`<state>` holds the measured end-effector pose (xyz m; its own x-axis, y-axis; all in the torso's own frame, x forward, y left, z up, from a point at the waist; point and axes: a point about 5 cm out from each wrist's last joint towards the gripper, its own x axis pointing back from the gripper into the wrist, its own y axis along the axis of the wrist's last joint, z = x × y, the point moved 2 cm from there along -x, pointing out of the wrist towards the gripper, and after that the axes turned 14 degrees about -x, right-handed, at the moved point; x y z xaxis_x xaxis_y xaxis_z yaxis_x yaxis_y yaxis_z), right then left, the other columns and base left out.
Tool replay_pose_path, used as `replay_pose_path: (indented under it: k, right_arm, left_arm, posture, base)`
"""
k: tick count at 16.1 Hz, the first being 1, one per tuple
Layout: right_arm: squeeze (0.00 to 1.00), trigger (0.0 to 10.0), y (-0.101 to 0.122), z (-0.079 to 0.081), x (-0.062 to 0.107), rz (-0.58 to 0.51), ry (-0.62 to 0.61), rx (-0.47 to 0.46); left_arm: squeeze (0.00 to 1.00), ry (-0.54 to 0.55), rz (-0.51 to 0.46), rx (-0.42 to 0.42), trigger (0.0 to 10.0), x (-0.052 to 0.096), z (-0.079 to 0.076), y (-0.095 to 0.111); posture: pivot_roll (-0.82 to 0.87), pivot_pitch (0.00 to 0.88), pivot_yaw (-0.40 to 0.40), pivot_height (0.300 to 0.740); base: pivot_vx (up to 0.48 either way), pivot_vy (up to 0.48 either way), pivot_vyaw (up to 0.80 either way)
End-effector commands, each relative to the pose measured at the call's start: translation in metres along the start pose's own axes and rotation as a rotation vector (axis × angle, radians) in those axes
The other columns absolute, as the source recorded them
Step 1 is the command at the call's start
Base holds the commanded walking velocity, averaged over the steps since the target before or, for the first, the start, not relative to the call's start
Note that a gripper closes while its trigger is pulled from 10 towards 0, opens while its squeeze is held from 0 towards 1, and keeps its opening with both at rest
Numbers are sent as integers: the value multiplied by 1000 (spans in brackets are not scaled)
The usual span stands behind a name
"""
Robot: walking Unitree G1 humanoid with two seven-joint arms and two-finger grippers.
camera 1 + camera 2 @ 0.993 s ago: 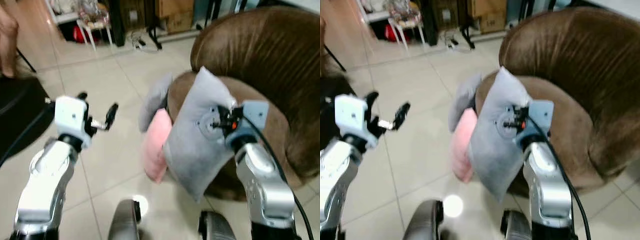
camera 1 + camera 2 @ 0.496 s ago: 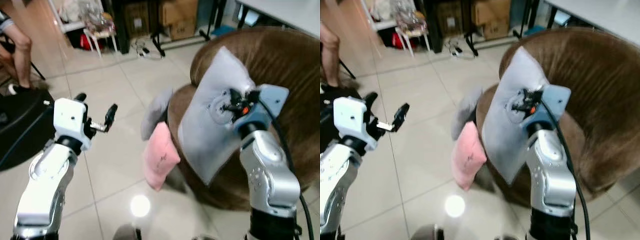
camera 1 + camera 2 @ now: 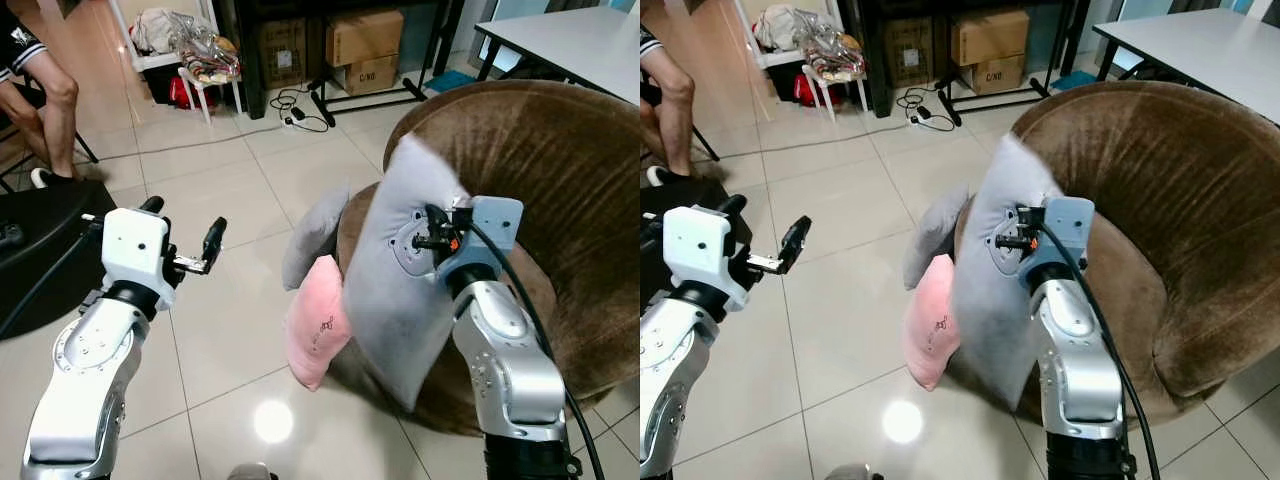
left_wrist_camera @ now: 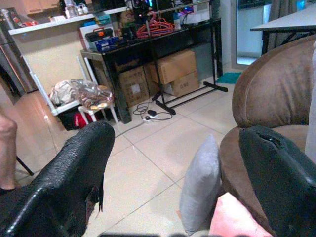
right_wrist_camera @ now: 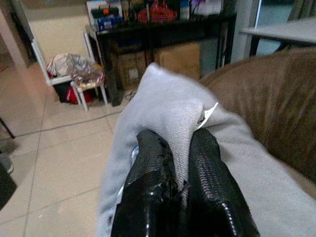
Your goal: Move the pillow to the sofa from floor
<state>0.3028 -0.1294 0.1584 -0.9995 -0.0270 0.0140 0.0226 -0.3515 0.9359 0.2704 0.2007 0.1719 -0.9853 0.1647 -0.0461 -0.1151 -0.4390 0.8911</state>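
The right gripper (image 5: 180, 163) pinches a fold of the grey pillow (image 3: 395, 270), which hangs off the floor just before the brown sofa (image 3: 560, 180); it should carry it farther right over the seat before releasing, while the left gripper (image 3: 185, 235) waits spread.

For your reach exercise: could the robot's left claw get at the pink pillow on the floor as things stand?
Probably yes. The left claw is open and holds nothing, and only bare floor tiles lie between it and the pink pillow, which leans against the brown sofa. The arm would have to lower and stretch across.
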Motion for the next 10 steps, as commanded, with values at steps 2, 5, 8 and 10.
replay_pose_path:
  k: [2, 5, 8, 10]
  right_arm:
    - [0, 10000, 10, 8, 1, -69, 23, -71]
    - [0, 10000, 3, 10, 5, -11, 48, -119]
    - [0, 10000, 0, 16, 6, 3, 60, -87]
    - [0, 10000, 1, 15, 5, -12, 51, -67]
  left_arm:
    - [0, 18, -10, -21, 10000, 3, 3, 3]
    - [0, 2, -10, -14, 10000, 2, -2, 3]
    - [0, 24, -9, -25, 10000, 3, -1, 5]
    - [0, 25, 2, -55, 10000, 4, -2, 3]
  posture:
    - [46, 0, -9, 740]
    - [40, 0, 2, 740]
    - [45, 0, -4, 740]
    - [47, 0, -8, 740]
  base:
    - [0, 0, 0]
    - [0, 0, 0]
    - [0, 0, -533]
    - [0, 0, -800]
